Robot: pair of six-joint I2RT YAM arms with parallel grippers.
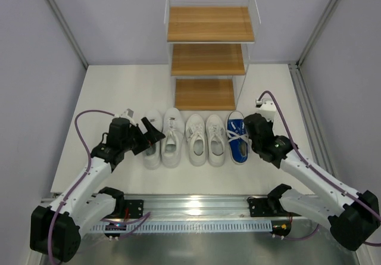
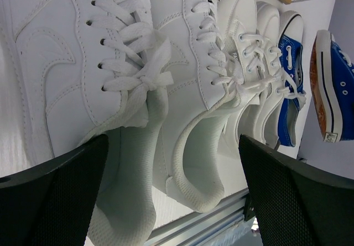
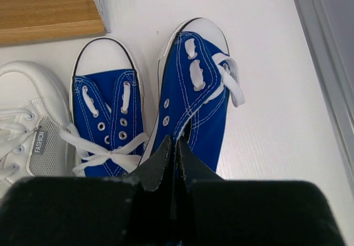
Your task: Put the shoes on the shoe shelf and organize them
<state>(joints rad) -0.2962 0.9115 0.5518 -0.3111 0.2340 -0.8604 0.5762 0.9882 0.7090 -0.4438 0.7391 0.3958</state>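
The shoe shelf (image 1: 208,56) stands at the back with its boards bare. In front of it, several white shoes (image 1: 172,137) and one blue shoe (image 1: 238,139) lie in a row, toes toward the shelf. My left gripper (image 1: 152,137) hangs open over the heels of the two leftmost white shoes (image 2: 72,52), its fingers (image 2: 55,196) apart on either side. My right gripper (image 3: 177,146) is shut on the inner collar edge of the second blue shoe (image 3: 196,91), which hangs in the air beside its mate (image 3: 108,119). In the left wrist view that held shoe (image 2: 334,85) shows its sole.
The aluminium rail (image 1: 196,208) runs along the table's near edge below the shoes. A grey frame post and side wall (image 1: 309,98) border the table on the right. The shelf's lowest board (image 3: 44,8) lies just beyond the blue shoes' toes.
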